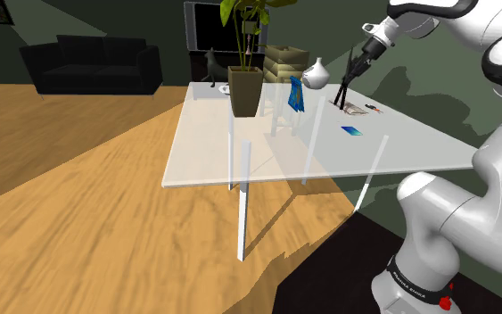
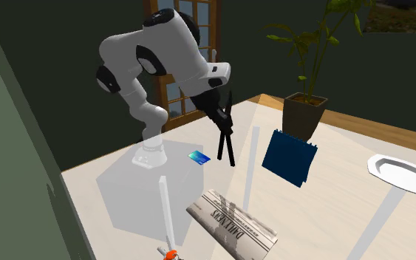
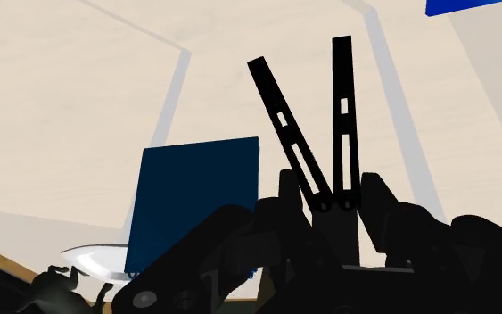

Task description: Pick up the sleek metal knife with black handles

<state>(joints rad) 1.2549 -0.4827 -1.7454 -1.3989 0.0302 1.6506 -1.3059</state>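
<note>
Shoulder view first: the white arm (image 1: 472, 27) reaches out over the glass worktop (image 1: 204, 152), and the jaws are clamped on the knife (image 1: 343, 89). Its two black handles hang down in a narrow V over the far part of the glass. Do the tips touch the surface? Can't tell from here. A folded newspaper (image 1: 356, 109) lies just beyond the knife, and a small blue card (image 1: 352, 131) lies closer to the stand. On the shoulder view's left of the knife stands a blue packet (image 1: 296, 92), with a white vase close by it, and a potted plant (image 1: 245, 89) and a white dish further left. A black sofa (image 1: 91, 64) sits on the wooden floor (image 1: 79, 196) beyond.

Over to the second exterior view: the knife is mid-picture, pinched at its upper end, handles splayed downward. The card is just to its left here, and the packet stands tilted to its right with the plant pot behind. The dish is far right, the newspaper nearest the camera.

Wrist view now: the jaws close around the knife's hinged end, and the two slotted handles fan away from the hand. The packet is off to one side, with the dish past it.
</note>
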